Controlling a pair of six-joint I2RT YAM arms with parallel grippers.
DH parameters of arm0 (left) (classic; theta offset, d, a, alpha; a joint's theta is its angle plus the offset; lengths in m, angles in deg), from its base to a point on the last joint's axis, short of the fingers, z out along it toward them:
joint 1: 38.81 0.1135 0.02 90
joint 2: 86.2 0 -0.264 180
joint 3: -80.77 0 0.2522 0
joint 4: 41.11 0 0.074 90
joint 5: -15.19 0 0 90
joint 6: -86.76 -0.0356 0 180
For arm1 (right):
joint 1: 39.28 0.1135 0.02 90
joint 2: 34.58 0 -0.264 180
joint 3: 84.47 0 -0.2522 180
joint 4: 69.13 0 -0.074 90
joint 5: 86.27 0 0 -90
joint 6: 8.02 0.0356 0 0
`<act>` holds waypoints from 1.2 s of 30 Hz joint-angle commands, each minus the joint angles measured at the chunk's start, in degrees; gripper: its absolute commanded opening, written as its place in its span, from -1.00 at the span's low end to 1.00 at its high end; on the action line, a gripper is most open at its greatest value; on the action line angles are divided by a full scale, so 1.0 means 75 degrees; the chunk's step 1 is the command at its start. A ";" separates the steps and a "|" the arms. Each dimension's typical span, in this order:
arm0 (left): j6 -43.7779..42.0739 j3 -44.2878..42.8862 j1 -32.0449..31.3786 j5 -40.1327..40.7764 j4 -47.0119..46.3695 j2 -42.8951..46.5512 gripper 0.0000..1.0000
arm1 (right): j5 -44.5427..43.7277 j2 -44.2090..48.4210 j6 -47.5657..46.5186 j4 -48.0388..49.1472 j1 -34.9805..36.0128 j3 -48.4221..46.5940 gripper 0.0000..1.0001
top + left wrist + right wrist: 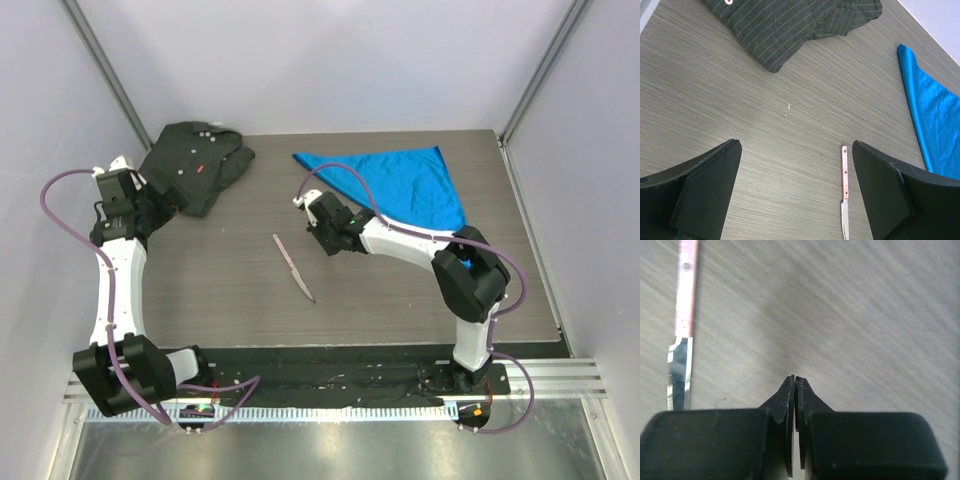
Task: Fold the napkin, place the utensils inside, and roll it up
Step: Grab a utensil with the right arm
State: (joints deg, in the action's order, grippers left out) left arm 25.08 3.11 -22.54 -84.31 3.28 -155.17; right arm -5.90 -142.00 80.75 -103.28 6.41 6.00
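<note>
We see the right gripper (795,382), pinched shut on nothing, just right of the knife (293,266), whose long axis runs approx. parallel w/ the fingers (784,402) (handle farther out). The napkin (400,185) lies folded beyond the knife; the left gripper (796,147), wide open & empty, sits well left of the knife.

No legible text, small red tag (200,168) on dark shirt (185,188) unreadable

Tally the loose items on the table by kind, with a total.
blue napkin: 1
knife: 1
dark shirt: 1
Total: 3
</note>
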 commanded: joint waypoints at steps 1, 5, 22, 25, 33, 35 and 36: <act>0.0068 0.0024 0.0045 -0.0187 -0.0276 0.0102 1.00 | 0.0031 -0.0384 0.1028 -0.0515 0.0515 -0.0841 -0.71; 0.0080 0.0024 0.0034 -0.0233 -0.0287 0.0079 0.99 | -0.0192 -0.0899 0.1465 -0.0751 0.0961 -0.1555 -0.43; 0.0115 0.0059 0.0033 -0.0433 -0.0334 0.0114 0.99 | -0.0837 -0.2658 0.1266 -0.1735 0.1408 -0.3620 -0.21; 0.0092 0.0059 0.0034 -0.0421 -0.0346 0.0125 1.00 | -0.0849 -0.2798 0.1196 -0.1771 0.1396 -0.3702 -0.21; 0.0092 0.0059 0.0045 -0.0421 -0.0346 0.0126 1.00 | -0.0240 -0.2974 0.1114 -0.1887 0.1326 -0.3725 -0.32; 0.0092 0.0047 0.0033 -0.0410 -0.0346 0.0126 1.00 | -0.0111 -0.3056 0.1149 -0.2121 0.1314 -0.3842 -0.39; 0.0092 0.0059 0.0045 -0.0410 -0.0334 0.0114 1.00 | -0.0088 -0.3126 0.1137 -0.2215 0.1302 -0.3959 -0.42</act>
State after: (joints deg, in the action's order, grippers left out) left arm 25.32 3.20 -22.56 -86.43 2.89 -155.17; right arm -8.65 -163.61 89.62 -116.63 16.51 -20.27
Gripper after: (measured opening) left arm 0.996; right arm 0.311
